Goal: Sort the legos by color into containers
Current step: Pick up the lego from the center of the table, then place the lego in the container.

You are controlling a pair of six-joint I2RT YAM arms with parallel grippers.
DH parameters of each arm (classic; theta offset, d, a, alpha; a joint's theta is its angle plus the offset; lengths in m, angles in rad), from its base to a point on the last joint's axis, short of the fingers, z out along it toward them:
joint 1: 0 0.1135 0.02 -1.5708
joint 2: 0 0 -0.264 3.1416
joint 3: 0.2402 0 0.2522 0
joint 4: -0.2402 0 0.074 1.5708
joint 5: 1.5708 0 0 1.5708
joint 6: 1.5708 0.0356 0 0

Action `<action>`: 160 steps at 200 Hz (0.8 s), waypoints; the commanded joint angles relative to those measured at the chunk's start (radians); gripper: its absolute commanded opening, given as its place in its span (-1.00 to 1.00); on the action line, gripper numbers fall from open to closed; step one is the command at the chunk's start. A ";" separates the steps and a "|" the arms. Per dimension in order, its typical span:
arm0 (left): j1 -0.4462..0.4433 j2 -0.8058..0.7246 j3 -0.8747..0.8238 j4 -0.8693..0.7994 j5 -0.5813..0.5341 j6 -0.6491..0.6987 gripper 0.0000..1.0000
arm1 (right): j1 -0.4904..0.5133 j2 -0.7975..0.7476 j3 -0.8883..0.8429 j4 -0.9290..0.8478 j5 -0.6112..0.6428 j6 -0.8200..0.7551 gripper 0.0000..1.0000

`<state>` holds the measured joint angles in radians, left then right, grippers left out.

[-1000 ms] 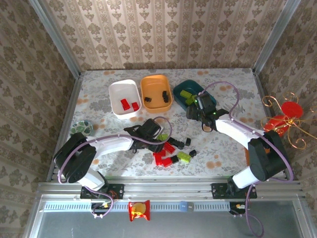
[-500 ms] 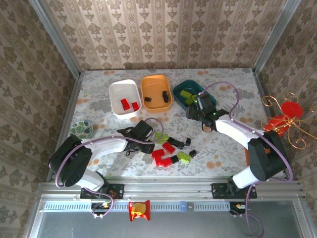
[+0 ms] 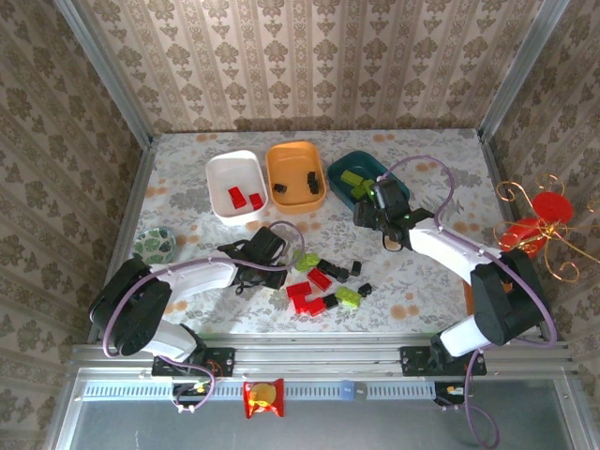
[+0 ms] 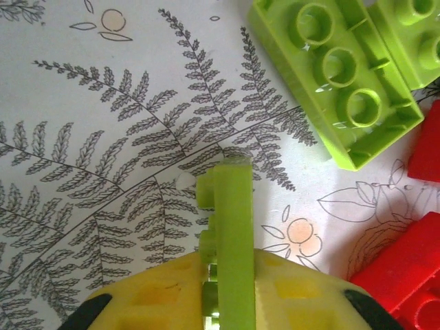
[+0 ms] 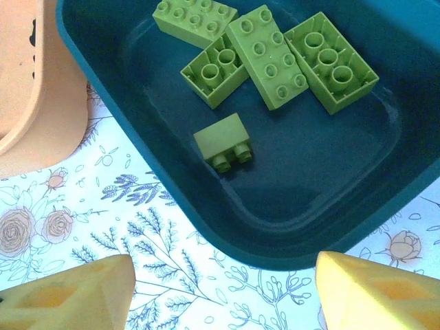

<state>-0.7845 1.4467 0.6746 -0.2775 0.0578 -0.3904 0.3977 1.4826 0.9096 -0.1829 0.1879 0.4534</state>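
My left gripper [image 4: 230,271] is shut on a thin lime green lego [image 4: 234,206], held on edge just above the table. In the top view it [image 3: 279,264] sits at the left edge of the loose pile of legos: red [image 3: 305,295], lime green [image 3: 349,296] and black [image 3: 337,272]. My right gripper [image 5: 223,275] is open and holds nothing, hovering over the near rim of the teal container [image 5: 227,234], which holds several lime green legos [image 5: 265,55]. The white container [image 3: 234,186] holds red legos. Black ones lie in the orange container [image 3: 295,175].
A big lime green brick [image 4: 337,75] and red bricks [image 4: 402,265] lie just right of my left fingers. A small green patterned bowl [image 3: 155,244] stands at the left edge. A red ornament with gold wire [image 3: 539,220] sits outside the right rail.
My left gripper closed on the thin lime green lego and drew back leftward from the pile. The right arm has stayed in place.
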 commanded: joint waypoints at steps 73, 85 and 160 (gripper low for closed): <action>0.004 0.108 0.410 0.066 0.019 0.060 -0.79 | 0.007 -0.241 -0.159 -0.002 -0.007 0.121 0.43; 0.006 0.174 0.504 0.076 0.013 0.086 -0.80 | 0.011 -0.268 -0.190 -0.010 -0.011 0.131 0.43; 0.039 0.652 1.097 0.073 0.066 0.126 -0.79 | 0.084 -0.348 -0.314 -0.075 0.000 0.167 0.43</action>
<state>-0.7570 1.9995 1.6291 -0.1864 0.0864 -0.2890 0.4606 1.1675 0.6125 -0.2134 0.1791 0.5896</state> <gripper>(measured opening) 0.159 0.715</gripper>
